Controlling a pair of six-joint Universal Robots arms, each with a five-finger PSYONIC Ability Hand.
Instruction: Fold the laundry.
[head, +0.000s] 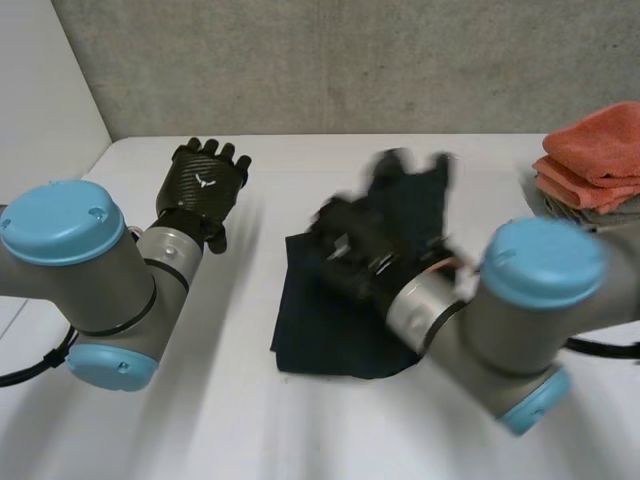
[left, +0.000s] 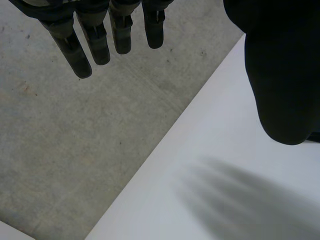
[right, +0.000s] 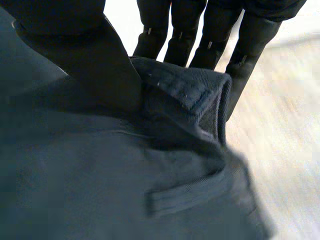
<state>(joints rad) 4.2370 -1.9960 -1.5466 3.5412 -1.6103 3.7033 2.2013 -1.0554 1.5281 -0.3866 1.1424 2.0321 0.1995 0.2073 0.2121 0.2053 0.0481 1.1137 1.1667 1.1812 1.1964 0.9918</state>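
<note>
On the white table (head: 200, 400), head view, the right hand (head: 350, 250) lifts an edge of a dark blue cloth (head: 320, 330) in the middle; the left hand (head: 205, 180) is apart. Left wrist view: its fingers (left: 72, 47) are straight, holding nothing. Right wrist view: fingers (right: 215, 35) and thumb (right: 85, 60) pinch a cloth edge.

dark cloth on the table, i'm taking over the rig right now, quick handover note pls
Left hand: open, raised over the table, holding nothing, apart from the cloth.
Right hand: shut on the dark cloth, pinching a folded edge between thumb and fingers.
Dark cloth: middle of the table, partly lifted at the right hand, the rest lying flat.
Orange towels: folded stack at the table's far right.
Done: the orange towels look folded.
Left: the dark cloth is not yet folded flat.
</note>
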